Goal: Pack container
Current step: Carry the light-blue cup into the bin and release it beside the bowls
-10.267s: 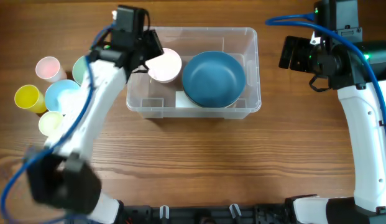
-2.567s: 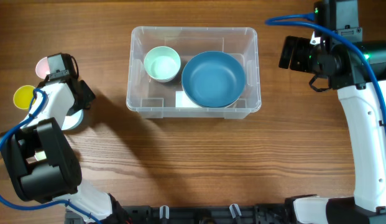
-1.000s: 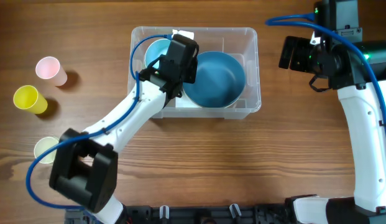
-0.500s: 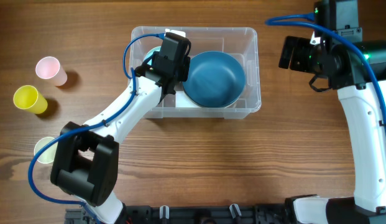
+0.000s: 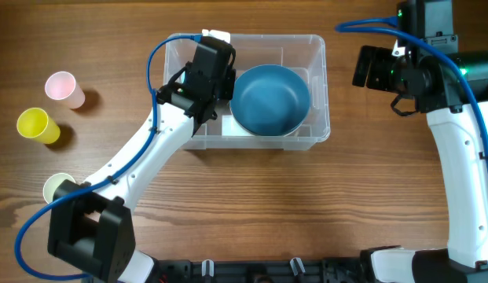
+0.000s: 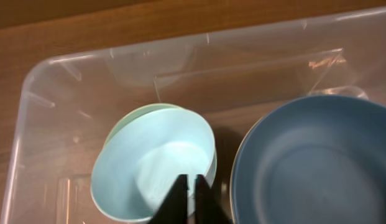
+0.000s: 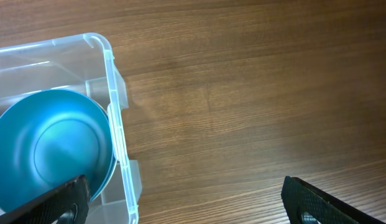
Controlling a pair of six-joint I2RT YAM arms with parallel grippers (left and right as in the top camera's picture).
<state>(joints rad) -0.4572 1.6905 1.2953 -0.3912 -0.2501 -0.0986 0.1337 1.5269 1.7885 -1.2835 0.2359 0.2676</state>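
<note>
The clear container stands at the back middle of the table, and its wall and rim also show in the wrist views. Inside on the right lies a large blue bowl. On the left, a light blue bowl sits nested in a pale green bowl. My left gripper hovers just above the light blue bowl, shut and holding nothing. The left arm hides those two bowls from overhead. My right gripper hangs open beside the container's right end.
A pink cup and a yellow cup stand on the wooden table at the far left. A pale cup sits lower left, partly behind the left arm.
The left gripper let go of the light blue bowl inside the pale green bowl, then shut again. The left arm drifted a little to the left. The right arm stayed still.
</note>
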